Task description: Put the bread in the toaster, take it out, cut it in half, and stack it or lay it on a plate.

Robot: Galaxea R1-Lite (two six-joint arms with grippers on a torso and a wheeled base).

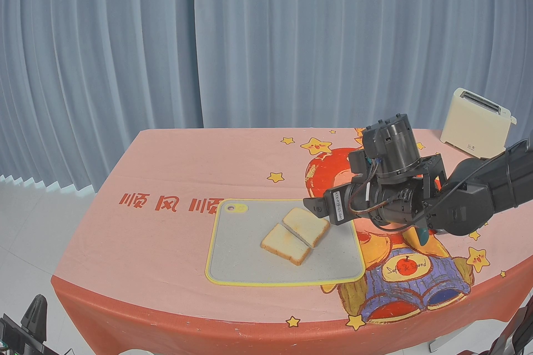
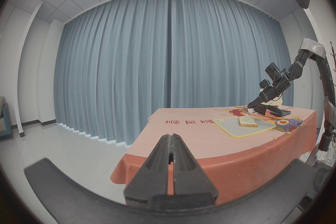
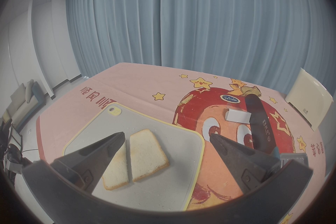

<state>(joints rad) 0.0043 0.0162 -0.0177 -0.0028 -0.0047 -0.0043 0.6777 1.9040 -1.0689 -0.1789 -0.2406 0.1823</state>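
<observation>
Two bread halves (image 1: pixel 302 226) lie almost touching, so the right gripper (image 3: pixel 166 136), jaws wide apart and empty, may push one while pinching the other.

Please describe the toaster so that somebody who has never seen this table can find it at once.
Start from the pink table and go to its far right corner, past the grey cutting board with the two bread halves. The toaster stands there, a cream-white box with a dark slot on top; it is the only tall thing standing on the table.
</observation>
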